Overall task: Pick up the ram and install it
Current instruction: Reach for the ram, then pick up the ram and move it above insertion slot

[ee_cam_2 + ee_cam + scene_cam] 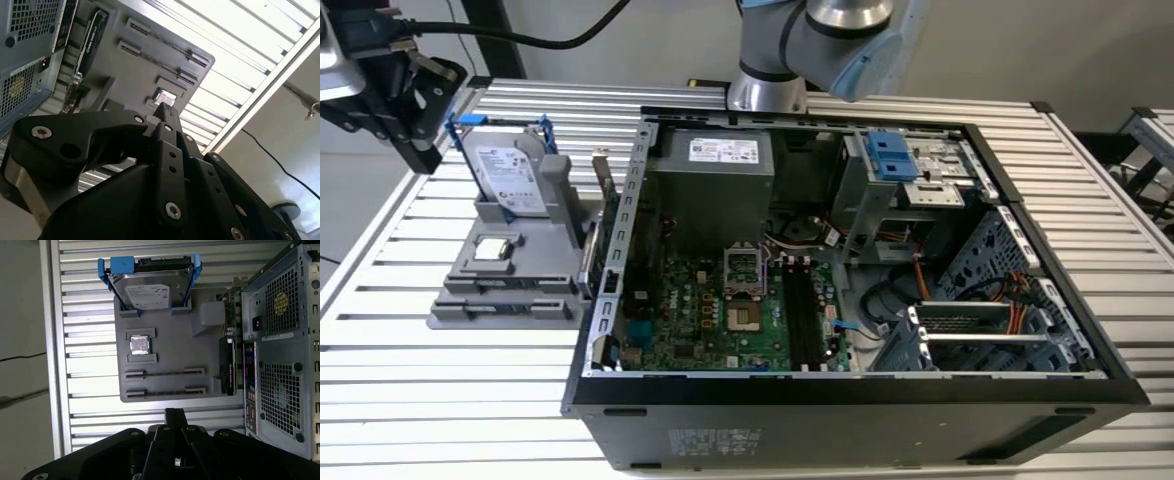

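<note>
A grey holder (170, 340) lies on the slatted table beside the open computer case (854, 385). Its two long slots each carry a thin dark strip seen edge-on; these look like the ram (165, 373), also in the second wrist view (170, 41). I cannot tell more of it from this angle. My black gripper (420, 158) hangs high at the exterior view's left, above and behind the holder, apart from everything. Its fingers (173, 416) meet at one narrow tip with nothing between them, as in the second wrist view (165, 112). Long black memory slots (801, 315) run along the motherboard inside the case.
A silver hard drive with blue handles (150, 287) stands at one end of the holder, with a small square processor chip (139, 345) below it. A card (227, 367) stands upright between holder and case. Drive cages and cables (974, 320) crowd the case's right side.
</note>
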`<action>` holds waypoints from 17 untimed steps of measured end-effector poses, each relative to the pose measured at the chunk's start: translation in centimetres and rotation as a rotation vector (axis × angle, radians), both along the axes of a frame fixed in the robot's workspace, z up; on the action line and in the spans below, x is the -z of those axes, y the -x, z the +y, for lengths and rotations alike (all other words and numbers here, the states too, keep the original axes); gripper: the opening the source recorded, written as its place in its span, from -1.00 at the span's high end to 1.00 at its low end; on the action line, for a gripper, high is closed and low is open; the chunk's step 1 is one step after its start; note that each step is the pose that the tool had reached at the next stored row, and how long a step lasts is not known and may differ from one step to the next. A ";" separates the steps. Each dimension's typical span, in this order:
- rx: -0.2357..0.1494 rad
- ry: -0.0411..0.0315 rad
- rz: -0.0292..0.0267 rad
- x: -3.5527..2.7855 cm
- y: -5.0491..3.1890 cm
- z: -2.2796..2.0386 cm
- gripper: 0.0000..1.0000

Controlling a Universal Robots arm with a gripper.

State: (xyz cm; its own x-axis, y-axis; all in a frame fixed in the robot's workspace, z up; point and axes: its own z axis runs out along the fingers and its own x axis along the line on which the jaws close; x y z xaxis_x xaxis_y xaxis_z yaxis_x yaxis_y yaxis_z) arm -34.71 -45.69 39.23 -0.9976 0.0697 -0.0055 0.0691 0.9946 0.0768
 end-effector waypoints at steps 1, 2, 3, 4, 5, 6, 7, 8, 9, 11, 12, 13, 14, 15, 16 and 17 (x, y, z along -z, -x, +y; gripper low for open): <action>0.000 0.0001 0.0001 0.00 0.00 0.00 1.00; 0.000 0.0000 0.0000 0.00 0.00 -0.01 1.00; -0.001 0.0000 0.0000 0.00 0.00 -0.01 1.00; -0.008 0.0001 -0.0004 0.00 0.01 -0.01 1.00; -0.027 0.0001 -0.0004 0.00 0.01 -0.01 1.00; -0.045 0.0000 -0.0004 0.00 0.02 -0.01 1.00; -0.062 0.0001 -0.0005 0.00 0.01 -0.01 1.00; -0.081 0.0000 -0.0005 0.00 0.01 -0.01 1.00; -0.099 0.0001 -0.0005 0.00 0.01 -0.01 1.00; -0.134 0.0000 -0.0009 0.00 0.01 -0.01 1.00; -0.150 0.0001 -0.0013 0.00 0.01 -0.01 1.00; -0.164 0.0001 -0.0016 0.00 0.01 -0.01 1.00; -0.179 0.0001 -0.0018 0.00 0.01 -0.01 1.00; -0.194 0.0001 -0.0020 0.00 0.01 -0.01 1.00; -0.210 0.0000 -0.0023 0.00 0.01 -0.01 1.00; -0.225 0.0001 -0.0024 0.00 0.01 -0.01 1.00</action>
State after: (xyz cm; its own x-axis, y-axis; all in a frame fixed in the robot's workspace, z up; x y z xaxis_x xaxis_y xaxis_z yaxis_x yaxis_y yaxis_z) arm -34.73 -45.70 39.23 -0.9880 -0.1544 -0.0078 -0.1545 0.9850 0.0766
